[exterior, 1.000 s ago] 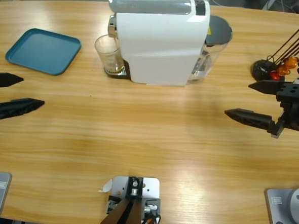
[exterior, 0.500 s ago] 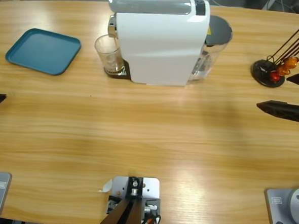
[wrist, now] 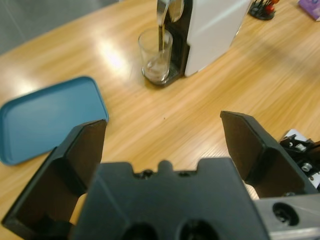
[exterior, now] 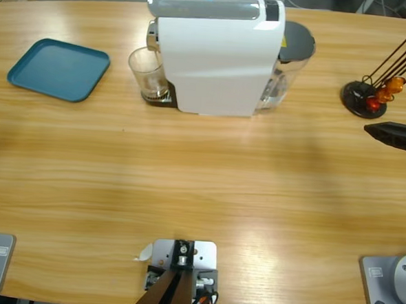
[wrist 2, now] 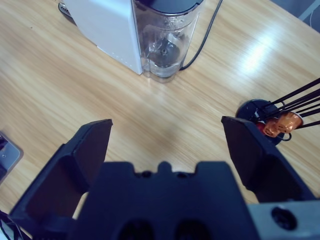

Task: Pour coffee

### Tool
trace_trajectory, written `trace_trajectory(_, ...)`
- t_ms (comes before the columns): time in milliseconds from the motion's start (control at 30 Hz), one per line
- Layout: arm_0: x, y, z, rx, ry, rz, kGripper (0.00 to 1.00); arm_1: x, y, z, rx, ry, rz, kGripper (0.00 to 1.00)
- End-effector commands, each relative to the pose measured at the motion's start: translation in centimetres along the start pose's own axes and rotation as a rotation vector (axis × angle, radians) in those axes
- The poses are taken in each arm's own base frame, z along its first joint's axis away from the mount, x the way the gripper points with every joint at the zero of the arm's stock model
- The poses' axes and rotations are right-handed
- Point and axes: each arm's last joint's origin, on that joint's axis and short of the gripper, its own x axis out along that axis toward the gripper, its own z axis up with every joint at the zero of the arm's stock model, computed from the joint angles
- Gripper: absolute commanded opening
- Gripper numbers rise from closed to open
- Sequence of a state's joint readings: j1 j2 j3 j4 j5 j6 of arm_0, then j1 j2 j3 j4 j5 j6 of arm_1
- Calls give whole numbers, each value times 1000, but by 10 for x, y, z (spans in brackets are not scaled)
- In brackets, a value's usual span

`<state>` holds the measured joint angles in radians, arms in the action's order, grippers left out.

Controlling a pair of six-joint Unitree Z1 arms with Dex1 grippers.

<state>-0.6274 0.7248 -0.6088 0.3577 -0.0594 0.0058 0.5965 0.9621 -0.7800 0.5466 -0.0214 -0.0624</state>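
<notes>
While both grippers wait wide open, empty, at tabletop's side edges, we note coffee in glass tumbler under coffee machine spout near far edge; risk: careless grasp tips tumbler, spills.

Left gripper, right gripper.

wide-apart left gripper jaws, glass tumbler under coffee machine

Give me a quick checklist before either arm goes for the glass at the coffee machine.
1. Small clear glass tumbler upright under the white coffee machine spout: ok.
2. Coffee in tumbler: a little liquid at the bottom; colour cannot tell.
3. Left gripper open and empty: ok.
4. Right gripper open and empty: ok.
5. Wooden table between grippers and tumbler unobstructed: ok.
6. Teal tray apart from tumbler: ok.
</notes>
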Motion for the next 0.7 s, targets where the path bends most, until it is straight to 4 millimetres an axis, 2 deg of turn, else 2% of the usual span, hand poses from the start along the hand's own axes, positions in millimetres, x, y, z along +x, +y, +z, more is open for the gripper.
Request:
trace_trajectory(33,10,0,11,96,89,-21,1000,5,1,-8,10,22,-8,1000)
trace_trajectory(200,22,3,9,85,181,-70,1000,5,1,-8,10,21,-9,1000)
trace_trajectory(333,23,5,38,88,254,-87,1000,5,1,-8,11,22,-9,1000)
trace_trajectory(400,21,8,42,67,251,-58,1000,5,1,-8,11,23,-9,1000)
trace_trajectory(467,22,10,32,51,261,-38,1000,5,1,-8,11,22,-9,1000)
trace_trajectory(600,16,4,10,56,165,-94,1000,5,1,-7,11,24,-9,1000)
trace_trajectory(700,19,1,6,62,155,-157,1000,5,1,-7,11,24,-9,1000)
